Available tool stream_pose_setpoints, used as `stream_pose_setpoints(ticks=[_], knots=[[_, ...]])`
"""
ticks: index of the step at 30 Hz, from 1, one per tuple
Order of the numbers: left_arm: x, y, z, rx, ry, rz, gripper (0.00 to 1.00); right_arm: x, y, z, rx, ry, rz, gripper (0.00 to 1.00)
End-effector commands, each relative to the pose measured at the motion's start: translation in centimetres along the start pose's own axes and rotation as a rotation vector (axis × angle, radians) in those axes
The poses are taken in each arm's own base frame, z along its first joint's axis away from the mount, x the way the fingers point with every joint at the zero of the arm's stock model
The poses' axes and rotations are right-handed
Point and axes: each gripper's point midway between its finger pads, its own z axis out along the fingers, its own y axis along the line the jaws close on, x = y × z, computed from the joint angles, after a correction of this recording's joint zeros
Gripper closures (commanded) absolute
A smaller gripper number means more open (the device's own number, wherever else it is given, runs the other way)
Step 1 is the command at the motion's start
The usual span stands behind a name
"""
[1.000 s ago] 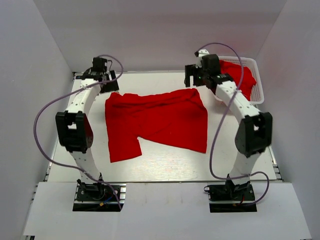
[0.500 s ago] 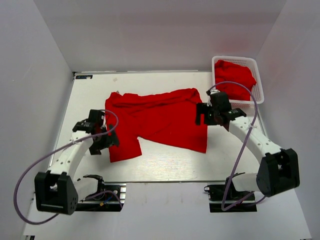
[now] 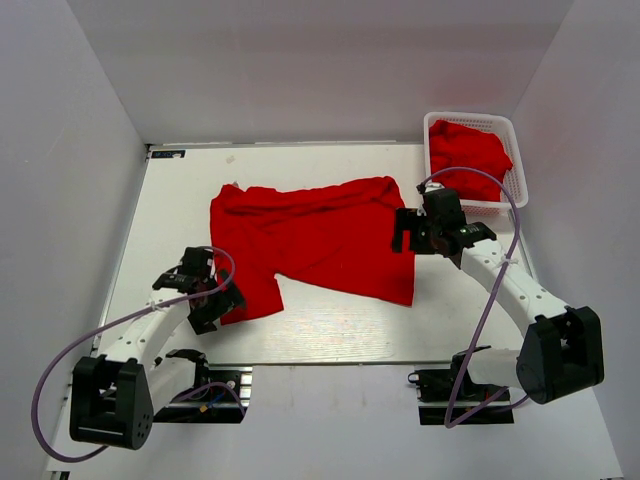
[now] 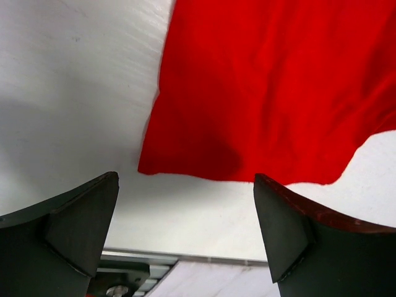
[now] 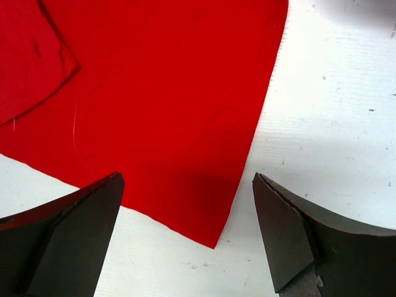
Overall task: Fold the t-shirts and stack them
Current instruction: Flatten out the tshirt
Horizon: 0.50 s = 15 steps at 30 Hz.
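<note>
1. Left gripper [image 3: 215, 303]: jaws fully spread, holding nothing, above near-left corner of the spread t-shirt [image 3: 320, 235] on the table [image 3: 180, 200].
2. Right gripper [image 3: 405, 232]: jaws fully spread, holding nothing, over its right edge.
3. Second t-shirt [image 3: 468, 155]: lies in the white basket [image 3: 519, 170].

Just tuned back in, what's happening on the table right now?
Both arms are working at one red t-shirt lying spread out and rumpled on the table. The left gripper hovers at the shirt's near left corner and the right gripper hovers over its right edge. Both have their fingers open and neither holds any cloth. A second t-shirt sits bunched in the white basket at the far right.
</note>
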Motion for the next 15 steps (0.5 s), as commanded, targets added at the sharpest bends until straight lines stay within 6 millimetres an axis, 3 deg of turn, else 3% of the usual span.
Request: stream_pose_setpoints(ticks=[1,3,9,12,15], knots=[[-0.9,-0.7,0.4,0.052,-0.077,-0.030,0.00,-1.2,0.5,-0.2,-0.011,-0.030,-0.001,0.10],[-1.3,-0.8,1.0,0.064,-0.106,-0.038,0.08,-1.0,0.4,-0.2,-0.007,-0.022,-0.001,0.10],[-1.7,0.0,2.8,0.006,-0.108,-0.042,0.16,-0.8,0.4,-0.2,-0.009,-0.016,0.000,0.10],[-1.4,0.2,3.4,-0.007,-0.093,-0.042,0.31,-0.6,0.2,-0.3,0.002,-0.009,-0.002,0.10],[-0.6,0.6,3.8,-0.003,-0.067,-0.042,0.61,-0.7,-0.4,-0.5,0.034,-0.014,-0.002,0.10]])
